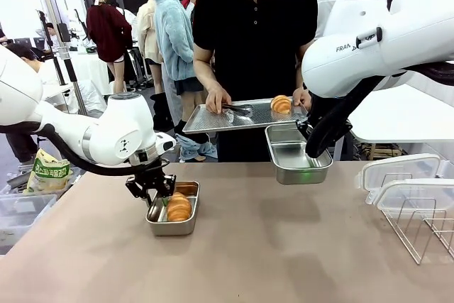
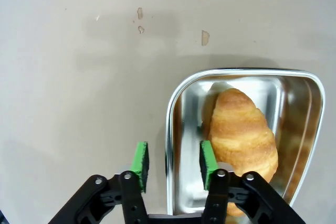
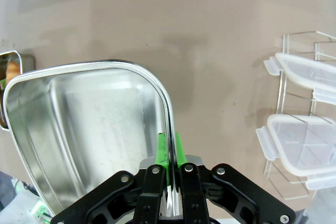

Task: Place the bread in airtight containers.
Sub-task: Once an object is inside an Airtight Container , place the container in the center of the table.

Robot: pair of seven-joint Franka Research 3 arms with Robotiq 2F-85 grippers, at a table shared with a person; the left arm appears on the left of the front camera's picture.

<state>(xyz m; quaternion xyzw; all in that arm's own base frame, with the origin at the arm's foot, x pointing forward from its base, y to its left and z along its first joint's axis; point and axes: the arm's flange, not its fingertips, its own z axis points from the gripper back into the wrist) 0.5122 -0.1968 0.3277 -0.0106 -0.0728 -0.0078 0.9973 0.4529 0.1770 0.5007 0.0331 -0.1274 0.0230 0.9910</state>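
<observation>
Only legible txt, front view: "FRAN" in dark caps on the white shell of the right arm [image 1: 369, 54]. The word runs on to a final "A". Yellow-green printed bag [image 1: 48, 173], pic left beside the table, has lettering on its face but it's too small and blurred to read. Left arm [image 1: 106, 133] has a small dark mark on its joint, no letters made out.

Left claw [image 2: 173, 157] parted, right claw [image 3: 170, 149] pinched tight.
</observation>
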